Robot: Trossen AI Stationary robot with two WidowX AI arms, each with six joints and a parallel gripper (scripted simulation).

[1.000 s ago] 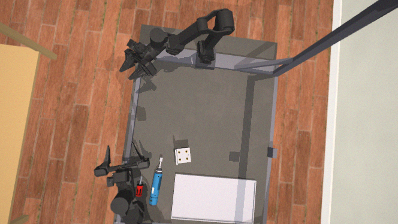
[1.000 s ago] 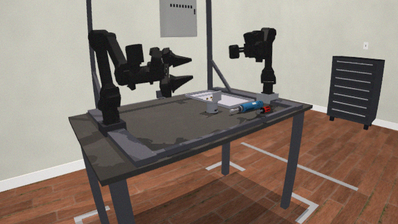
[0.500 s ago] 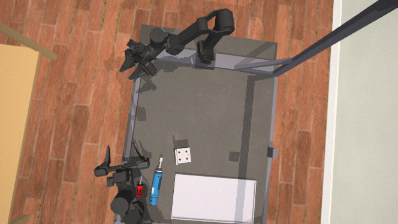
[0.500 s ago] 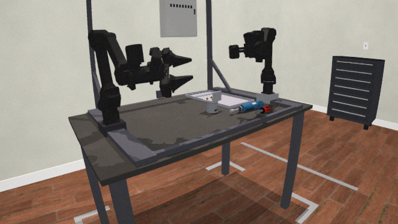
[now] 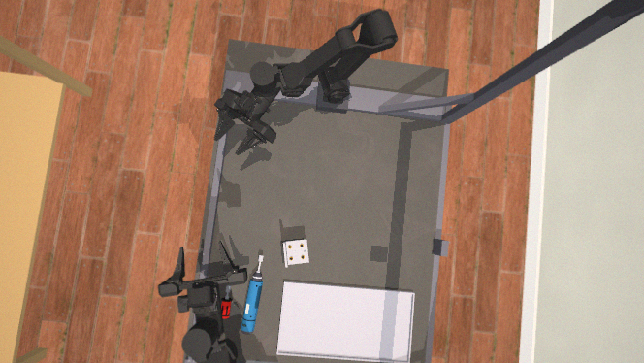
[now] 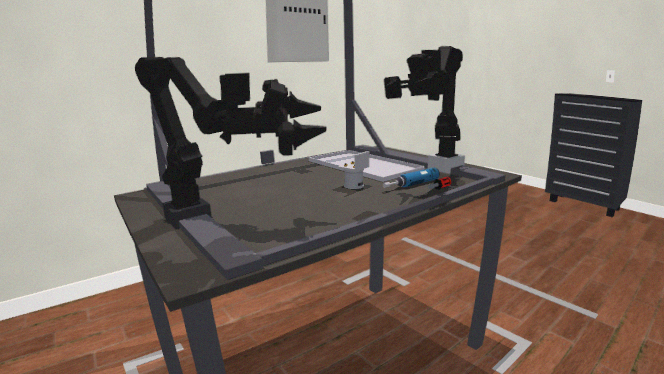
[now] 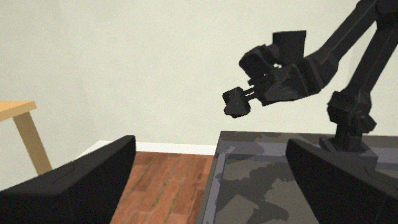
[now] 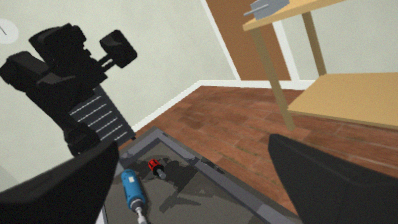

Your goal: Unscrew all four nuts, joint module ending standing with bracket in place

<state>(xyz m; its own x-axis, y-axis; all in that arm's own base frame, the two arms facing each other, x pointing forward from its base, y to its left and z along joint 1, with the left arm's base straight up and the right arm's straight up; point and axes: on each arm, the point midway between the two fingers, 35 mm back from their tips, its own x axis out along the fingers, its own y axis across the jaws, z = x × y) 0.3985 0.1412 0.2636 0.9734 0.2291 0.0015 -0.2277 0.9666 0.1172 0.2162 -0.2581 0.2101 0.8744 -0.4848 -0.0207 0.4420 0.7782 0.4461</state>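
We find the left gripper [image 5: 202, 246] [image 6: 394, 86] [image 7: 212, 144] [image 8: 102, 62] open, with nothing between its fingers, above the left edge of the counter [image 5: 339, 194] [image 6: 250, 195] [image 7: 245, 185] [image 8: 180, 190] as the top view shows it. The right gripper [image 5: 227, 146] [image 6: 323, 118] [image 7: 243, 106] [image 8: 194, 144] is likewise open and without a load, near the upper left corner.

The joint module [image 6: 354, 179] stands upright in the lower left part of the counter. We note four brass-coloured nuts [image 5: 301, 245] [image 6: 345, 165] on its top; the exterior view hides some behind the upright bracket [image 6: 362, 160]. We cannot tell how far each is threaded.

The electric nut driver [image 5: 252, 306] [image 6: 420, 177] [image 8: 133, 190] lies between the module and the lower left corner; the right wrist view cuts off its tip. The red-handled tool [image 5: 226, 309] [image 6: 443, 182] [image 8: 155, 166] lies just beside it, partly covered by the left arm from above; its type is unclear. The white tray [image 5: 345, 320] [image 6: 375, 165] lies along the lower edge.
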